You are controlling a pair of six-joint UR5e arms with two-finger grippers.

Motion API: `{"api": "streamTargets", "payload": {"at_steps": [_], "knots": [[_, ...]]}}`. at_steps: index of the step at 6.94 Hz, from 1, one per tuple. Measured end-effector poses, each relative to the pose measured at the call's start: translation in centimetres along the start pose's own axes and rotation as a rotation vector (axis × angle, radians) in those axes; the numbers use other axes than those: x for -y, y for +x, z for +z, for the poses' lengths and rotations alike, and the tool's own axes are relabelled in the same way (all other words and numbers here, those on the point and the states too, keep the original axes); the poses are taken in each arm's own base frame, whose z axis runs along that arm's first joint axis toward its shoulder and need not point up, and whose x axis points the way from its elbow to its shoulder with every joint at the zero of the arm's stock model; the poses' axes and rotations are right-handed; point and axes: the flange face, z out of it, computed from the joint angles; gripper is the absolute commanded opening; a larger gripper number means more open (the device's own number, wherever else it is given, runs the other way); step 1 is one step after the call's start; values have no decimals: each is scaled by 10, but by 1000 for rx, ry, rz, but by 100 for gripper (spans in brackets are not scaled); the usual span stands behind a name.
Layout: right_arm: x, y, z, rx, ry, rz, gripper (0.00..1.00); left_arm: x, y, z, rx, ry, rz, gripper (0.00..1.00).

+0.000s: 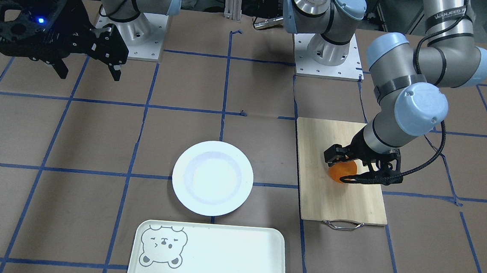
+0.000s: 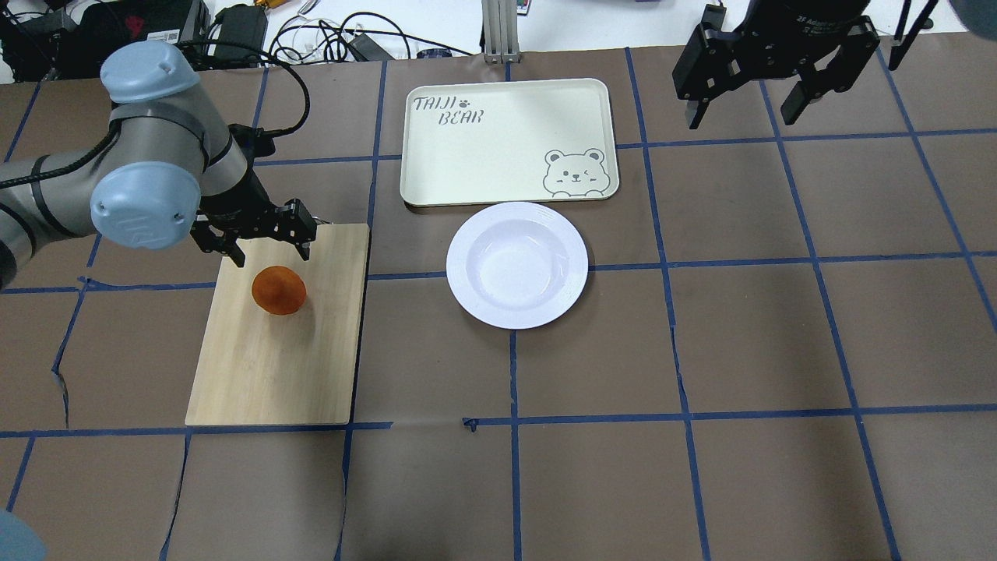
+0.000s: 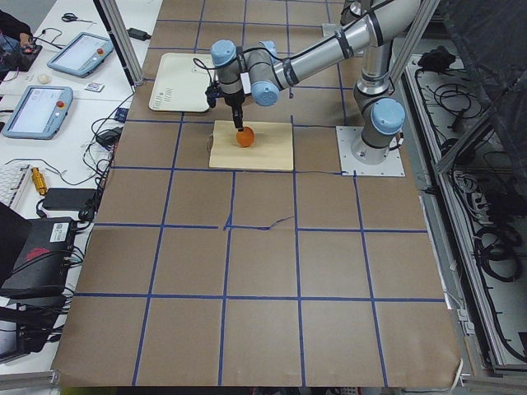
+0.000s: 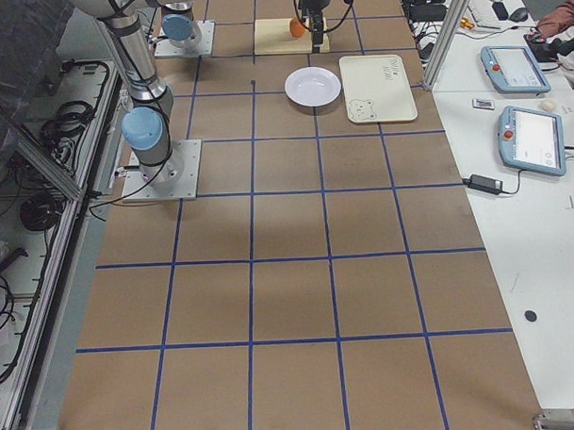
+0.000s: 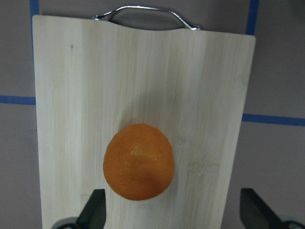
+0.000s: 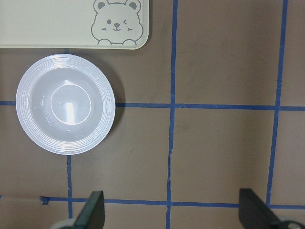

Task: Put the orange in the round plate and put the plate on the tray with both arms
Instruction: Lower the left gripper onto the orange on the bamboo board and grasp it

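writing: tray (image 2: 506, 140) reads "taiji bear", bear face in one corner.
orange (image 2: 279, 290): on the board (image 2: 273, 366), well apart from the plate (image 2: 517, 265).
plate: on the table, just beside the tray.
left claw (image 2: 271, 257): spread wide over the orange, not gripping it.
right claw (image 2: 740, 121): spread, raised beside the tray.

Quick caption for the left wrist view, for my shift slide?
Open left gripper poised over the orange, which lies on the bamboo cutting board, not yet grasped.
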Motion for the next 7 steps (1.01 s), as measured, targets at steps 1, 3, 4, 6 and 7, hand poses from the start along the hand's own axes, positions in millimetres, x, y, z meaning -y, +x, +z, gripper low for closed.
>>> {"api": "streamTargets", "payload": {"at_steps": [1,3,4,6,7], "knots": [[0,0,0,0,0,0,100,1,-4,16,9,-26,22,100],[0,1,1,0,-2,1,100,2,-9,40,13,-68,34,43],[0,1,1,-1,-2,2,100,4,-10,45,11,-72,33,22],[0,2,1,-1,-2,2,100,7,-11,43,7,-57,27,12],[1,2,1,-1,-2,3,100,10,-8,33,-15,-30,22,12]]}}
